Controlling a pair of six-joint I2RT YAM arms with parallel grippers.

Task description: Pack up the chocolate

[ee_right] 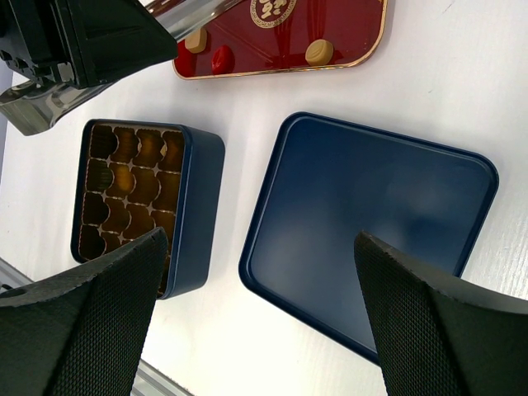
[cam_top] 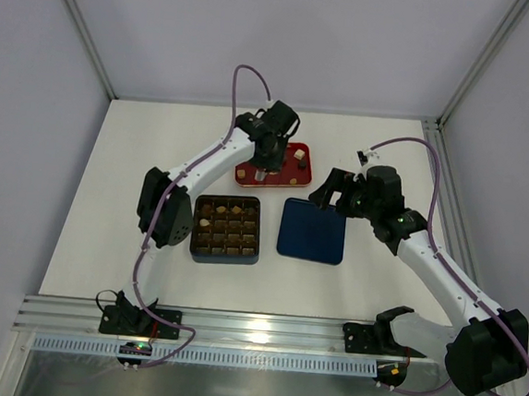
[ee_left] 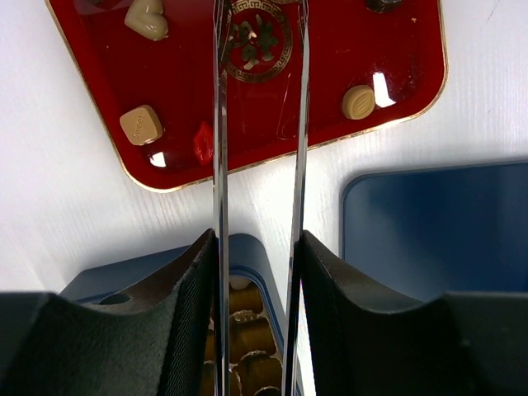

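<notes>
Several small chocolate pieces lie on a red tray [ee_left: 346, 49]: a cream one [ee_left: 147, 18], a tan cube [ee_left: 141, 124] and a tan round [ee_left: 358, 101]. My left gripper [ee_left: 256, 247] is shut on a pair of metal tongs [ee_left: 219, 165], whose blades reach over the tray's gold emblem; their tips are out of view. In the top view it hangs over the tray [cam_top: 261, 165]. The dark box [cam_top: 226, 229] holds several pieces in its brown cups. My right gripper [ee_right: 260, 247] is open and empty above the navy lid [ee_right: 371, 214].
The lid [cam_top: 312, 230] lies flat just right of the box, below the tray [cam_top: 275, 166]. The box's corner [ee_left: 247, 256] shows under the left fingers. White walls enclose the table, and a metal rail [cam_top: 253, 331] runs along the near edge.
</notes>
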